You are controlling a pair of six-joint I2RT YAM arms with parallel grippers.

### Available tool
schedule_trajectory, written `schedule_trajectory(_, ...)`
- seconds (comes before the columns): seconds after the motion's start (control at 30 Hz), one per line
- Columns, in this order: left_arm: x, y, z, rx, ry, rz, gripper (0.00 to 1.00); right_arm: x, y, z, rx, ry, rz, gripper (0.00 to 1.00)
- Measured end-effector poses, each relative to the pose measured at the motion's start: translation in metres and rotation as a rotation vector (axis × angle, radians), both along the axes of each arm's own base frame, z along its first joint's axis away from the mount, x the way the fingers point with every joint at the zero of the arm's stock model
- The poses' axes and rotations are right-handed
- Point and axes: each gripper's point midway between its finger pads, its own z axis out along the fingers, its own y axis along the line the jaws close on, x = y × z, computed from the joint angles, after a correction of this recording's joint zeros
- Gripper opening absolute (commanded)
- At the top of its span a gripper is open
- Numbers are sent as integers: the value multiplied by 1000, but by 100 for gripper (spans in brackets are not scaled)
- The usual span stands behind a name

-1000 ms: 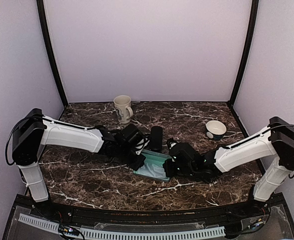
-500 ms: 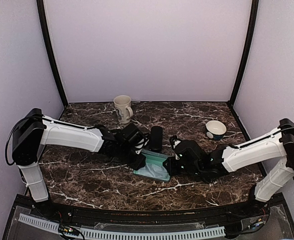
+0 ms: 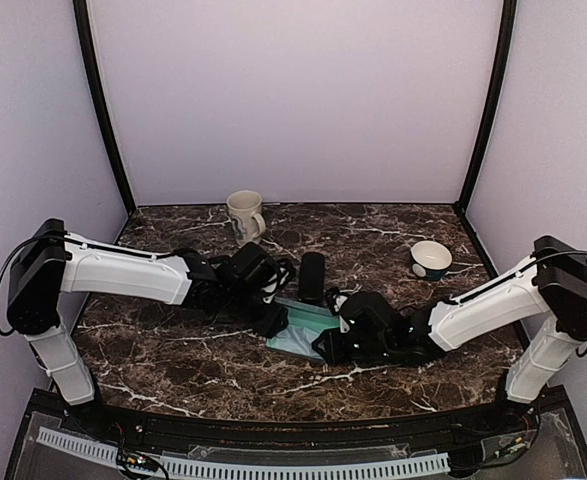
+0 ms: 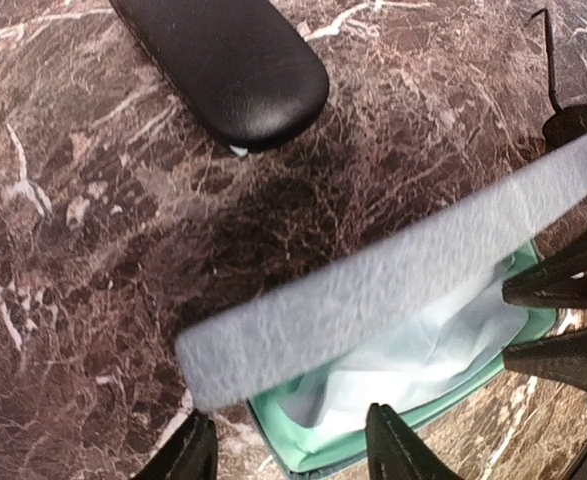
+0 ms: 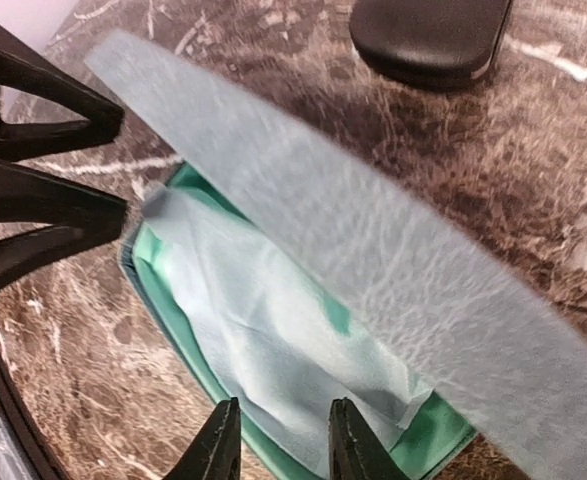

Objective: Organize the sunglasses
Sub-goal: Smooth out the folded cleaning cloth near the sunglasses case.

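Left gripper (image 4: 288, 425): jaws apart, clamping nothing, at one end of the open grey-blue rectangular case (image 4: 373, 300) with green lining and a pale cloth (image 4: 423, 350) inside. Right gripper (image 5: 278, 410): jaws slightly apart over the opposite end. Closed black oblong case (image 4: 233, 65) lies beyond both. Sunglasses: cannot tell where; a thin dark strand (image 4: 548, 60) shows ahead-right of the left gripper, identity unclear.

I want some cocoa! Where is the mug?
In the top view, the mug stands at the back of the table, left of centre, beyond the left arm and the black case.
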Motion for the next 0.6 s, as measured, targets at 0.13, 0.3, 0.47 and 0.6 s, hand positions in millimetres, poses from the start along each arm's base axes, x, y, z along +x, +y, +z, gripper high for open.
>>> schedule_trajectory(0.13, -12, 6, -5, -26, 32, -1, 53, -3, 1, -15, -18, 27, 11, 35)
schedule_trajectory(0.3, -26, 4, -4, -118, 72, -11, 53, -2, 3, -16, -12, 30, 6, 38)
schedule_trajectory(0.47, -35, -9, -4, -231, 108, -33, 53, 0, 3, -15, -8, 30, -12, 40)
schedule_trajectory(0.6, -36, -25, 0, -313, 123, -55, 53, 2, 2, -15, -8, 27, -30, 40)
